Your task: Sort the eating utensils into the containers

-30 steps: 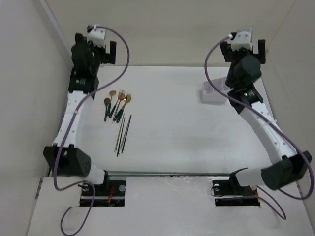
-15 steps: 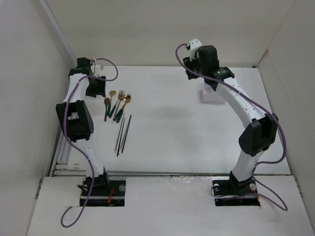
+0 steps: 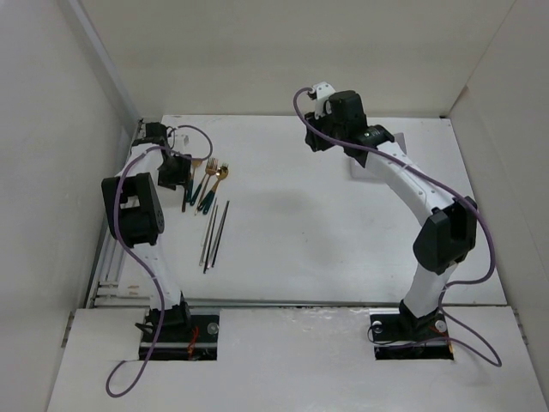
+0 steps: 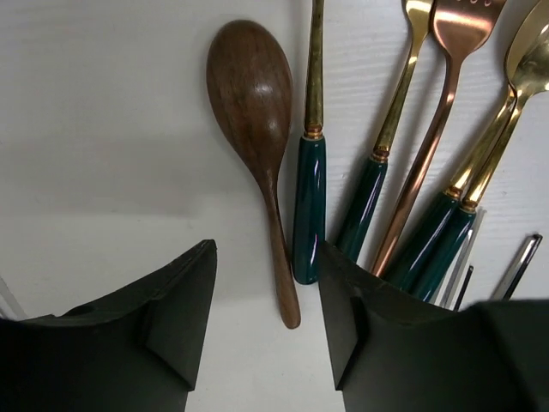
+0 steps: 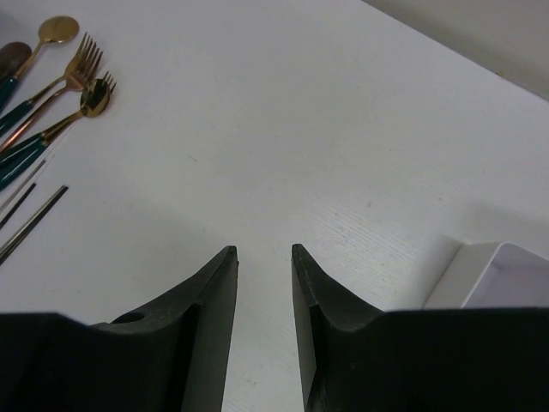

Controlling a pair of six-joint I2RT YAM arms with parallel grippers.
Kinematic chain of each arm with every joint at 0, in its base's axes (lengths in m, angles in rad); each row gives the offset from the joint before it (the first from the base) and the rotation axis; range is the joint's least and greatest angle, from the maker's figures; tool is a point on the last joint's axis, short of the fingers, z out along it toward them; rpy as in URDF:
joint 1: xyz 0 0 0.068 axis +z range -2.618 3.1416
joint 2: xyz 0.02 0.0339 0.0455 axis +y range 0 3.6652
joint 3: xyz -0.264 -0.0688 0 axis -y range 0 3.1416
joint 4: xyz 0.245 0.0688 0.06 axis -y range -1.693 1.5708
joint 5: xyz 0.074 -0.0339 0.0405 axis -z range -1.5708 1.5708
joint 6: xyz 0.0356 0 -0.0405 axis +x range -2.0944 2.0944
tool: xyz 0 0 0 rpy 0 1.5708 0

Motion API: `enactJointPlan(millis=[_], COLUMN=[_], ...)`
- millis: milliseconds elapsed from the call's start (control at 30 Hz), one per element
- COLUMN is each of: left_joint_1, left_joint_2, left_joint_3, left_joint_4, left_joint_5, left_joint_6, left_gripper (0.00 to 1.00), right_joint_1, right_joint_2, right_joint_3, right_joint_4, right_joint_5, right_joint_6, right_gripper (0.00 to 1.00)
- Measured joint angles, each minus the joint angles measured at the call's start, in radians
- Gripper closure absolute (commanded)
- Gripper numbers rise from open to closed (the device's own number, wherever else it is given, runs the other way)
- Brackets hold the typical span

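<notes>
Pick step: left jaws open astride wooden spoon [image 4: 253,112] handle; I'd close, lift next; right jaws ajar, empty.

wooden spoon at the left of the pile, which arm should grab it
Left. The left gripper hovers right over the wooden spoon, jaws open either side of its handle. The right gripper is over bare table beside the white box, far from the spoon.

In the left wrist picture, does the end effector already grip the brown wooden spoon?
No, the wooden spoon lies flat on the table, its handle untouched by either side of the open left end effector.
</notes>
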Motion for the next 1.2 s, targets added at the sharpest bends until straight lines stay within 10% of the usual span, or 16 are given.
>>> enactJointPlan(millis=[867,1033,1100,1200], left_joint_1=[-0.026,-0.033,-0.033,-0.033], left_joint_2=[0.051,0.054,0.056,0.060], left_joint_3=[-0.018,-0.018,-0.017,-0.010], left_joint_4=[0.127,0.127,0.126,0.117], left_joint_5=[-0.056,-0.084,-0.098,-0.106], left_joint_6=[-0.025,-0.023,-0.025,-0.026], left_gripper=[0.66,0.79,1.00,1.00], right_joint_1=[0.000,0.000,0.000,0.000], right_joint_2=[0.001,0.001,0.001,0.001], right_joint_3=[-0.040,-0.040,-0.040,-0.040], right_joint_4=[0.010,0.009,0.009,0.008], right_joint_5=[-0.006,-0.002,0.001,0.004], right_joint_6=[0.025,0.025,0.025,0.025], right_gripper=[0.64,0.64,0.64,0.64])
